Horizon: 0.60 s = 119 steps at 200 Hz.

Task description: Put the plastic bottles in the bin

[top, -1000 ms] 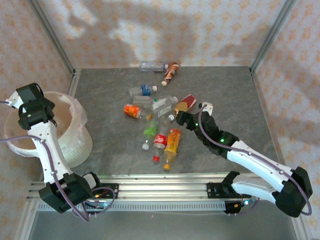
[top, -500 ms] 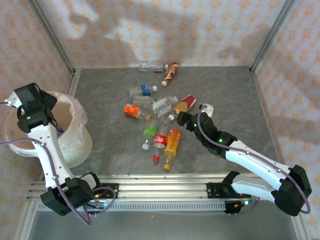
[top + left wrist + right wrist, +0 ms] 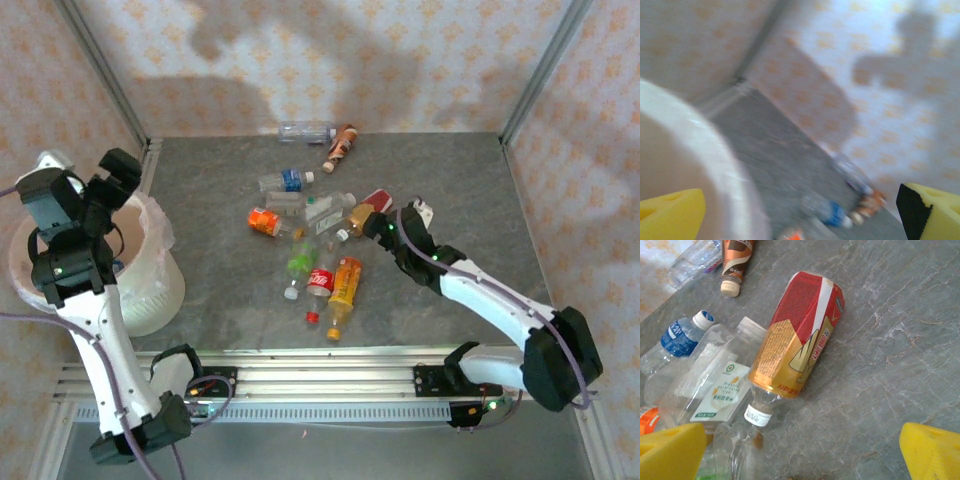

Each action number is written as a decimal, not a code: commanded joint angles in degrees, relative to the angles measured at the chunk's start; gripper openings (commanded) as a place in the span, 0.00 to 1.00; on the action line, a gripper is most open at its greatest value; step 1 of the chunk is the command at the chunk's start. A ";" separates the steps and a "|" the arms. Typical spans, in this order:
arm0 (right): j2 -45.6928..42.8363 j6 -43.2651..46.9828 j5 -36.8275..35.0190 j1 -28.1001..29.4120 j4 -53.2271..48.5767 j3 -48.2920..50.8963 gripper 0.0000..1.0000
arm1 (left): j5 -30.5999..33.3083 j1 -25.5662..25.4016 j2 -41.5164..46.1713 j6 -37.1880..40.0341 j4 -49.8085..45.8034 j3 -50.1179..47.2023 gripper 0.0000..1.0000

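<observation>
In the overhead view, the large round white bin (image 3: 150, 290), lined with a pinkish plastic bag, is sitting at the left edge of the frame on the grey stone-patterned table (image 3: 470, 180). The left end effector (image 3: 122, 172) is hanging by the bin's upper rim. The small plastic bottles (image 3: 310, 240) are lying scattered across the middle of the frame, well apart from the bin. The right end effector (image 3: 372, 228) is reaching into the right side of that pile.

The blurred left wrist view is showing the yellow foam pads (image 3: 670, 212) standing wide apart with nothing between them. The bin's white rim is curving through the lower left.

In the right wrist view, the right end effector (image 3: 800, 450) is spread open and empty. A red-and-gold labelled bottle (image 3: 795, 340) is lying on its side just ahead, near the centre of the frame.
</observation>
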State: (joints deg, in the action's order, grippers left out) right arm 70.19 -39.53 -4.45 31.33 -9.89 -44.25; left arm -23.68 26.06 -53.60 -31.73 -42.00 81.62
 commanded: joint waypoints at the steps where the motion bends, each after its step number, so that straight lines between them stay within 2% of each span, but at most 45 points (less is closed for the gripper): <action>1: 3.39 -2.03 6.15 -3.69 -1.48 -4.42 0.99 | -7.68 -6.19 0.76 -2.09 4.07 0.31 1.00; 56: 18.52 0.39 10.01 -8.38 -10.44 -19.22 0.99 | -8.31 -23.21 -0.85 -2.99 9.10 -3.41 1.00; 83: 26.91 0.10 9.15 -10.27 -13.55 -24.97 0.99 | -6.70 -30.63 -2.44 -1.74 9.94 -4.53 1.00; 119: 36.40 -3.82 10.06 -11.90 -16.94 -32.75 0.99 | -3.21 -37.60 -4.78 -0.91 9.74 -6.10 1.00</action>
State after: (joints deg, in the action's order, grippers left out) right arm 102.04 -41.04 5.02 20.27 -21.58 -72.14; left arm -29.32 -8.54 -57.56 -33.41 -34.65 76.71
